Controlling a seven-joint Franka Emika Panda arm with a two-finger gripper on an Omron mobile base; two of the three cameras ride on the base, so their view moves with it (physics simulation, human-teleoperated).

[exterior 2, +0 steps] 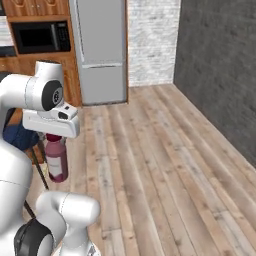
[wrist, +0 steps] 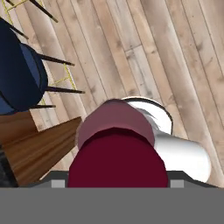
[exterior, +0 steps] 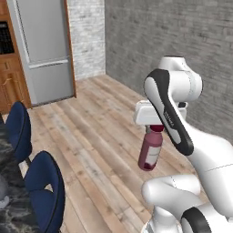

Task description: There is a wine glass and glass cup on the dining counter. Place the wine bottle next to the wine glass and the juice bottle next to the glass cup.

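The juice bottle (exterior: 150,154), stout and pinkish-maroon with a red cap, hangs upright in the air over the wooden floor. My gripper (exterior: 155,129) is shut on its cap from above. The right base view shows the same juice bottle (exterior 2: 56,161) under the gripper (exterior 2: 54,137). In the hand view the red cap (wrist: 117,162) sits between the fingertips. The dining counter (exterior: 11,217) lies at the lower left, well left of the bottle. A greyish glass shape (exterior: 2,195) stands on it, cut off by the frame; wine glass or glass cup, I cannot tell. The wine bottle is out of view.
Two blue stools (exterior: 20,129) (exterior: 45,191) stand along the counter's edge, between it and the bottle. The counter's wooden edge (wrist: 39,148) lies below the hand. A steel fridge (exterior 2: 100,50) and a microwave (exterior 2: 42,36) are at the far wall. Grey brick wall on the right.
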